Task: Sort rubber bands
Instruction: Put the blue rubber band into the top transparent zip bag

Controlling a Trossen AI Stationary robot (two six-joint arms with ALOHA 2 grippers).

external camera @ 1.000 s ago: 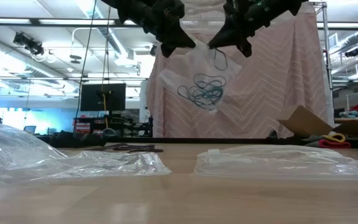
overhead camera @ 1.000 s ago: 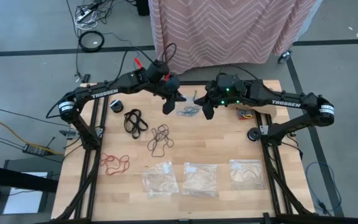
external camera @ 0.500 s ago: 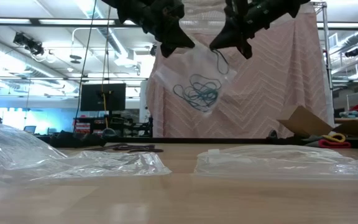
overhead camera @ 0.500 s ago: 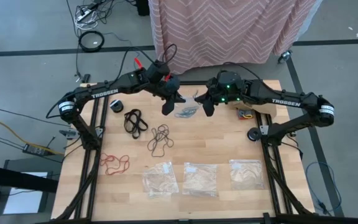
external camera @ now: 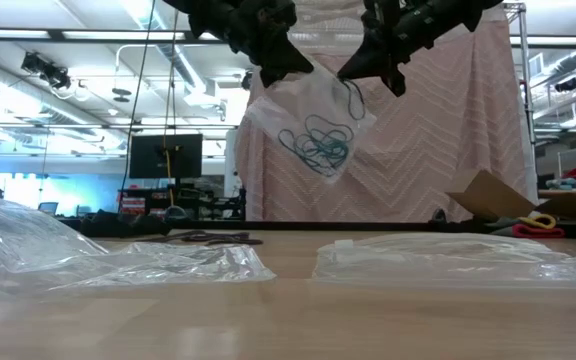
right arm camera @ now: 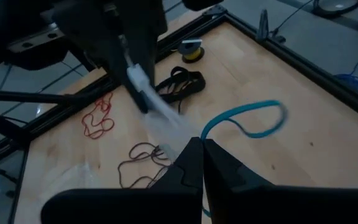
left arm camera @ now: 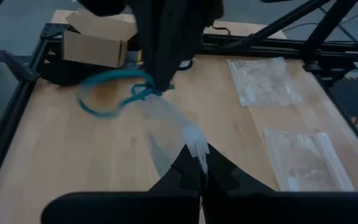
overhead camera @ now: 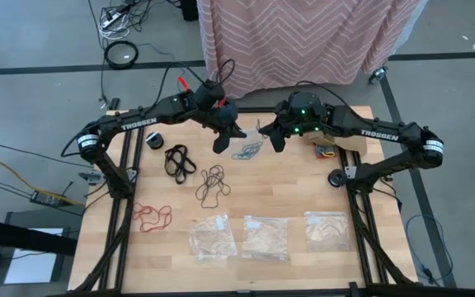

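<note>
The left gripper is pinched shut on the top edge of a clear plastic bag, and the right gripper on a teal-blue rubber band looping out of the bag's mouth, above the far middle of the table. Over the last second the bag has swung and tilted, tumbling the teal-blue rubber bands inside, which suggests this colour is bagged. Both arms reach inward from their own sides, wrists raised; the black rubber bands, dark brown rubber bands and red rubber bands lie unsorted on the left half.
</note>
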